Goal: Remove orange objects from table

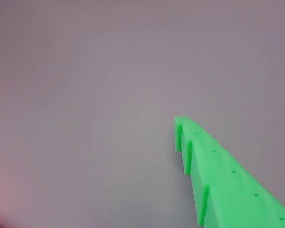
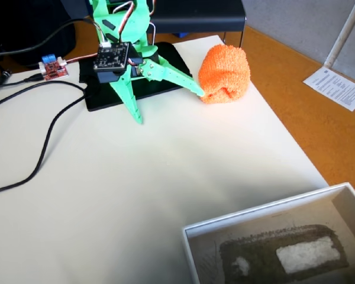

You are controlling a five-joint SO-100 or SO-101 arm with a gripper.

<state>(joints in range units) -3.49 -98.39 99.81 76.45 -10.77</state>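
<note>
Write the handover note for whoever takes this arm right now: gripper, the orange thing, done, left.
Gripper: open wide, holding nothing. One green finger reaches to the lower left side of the orange cloth bundle; the other points down at the table.
Orange cloth bundle: on the table near its far right edge in the fixed view, beside the black mat. The wrist view shows only bare table and one finger.
Done: approach only; nothing gripped.
Left: close on the bundle, lift it, take it off the table. A white box sits at the near right.
</note>
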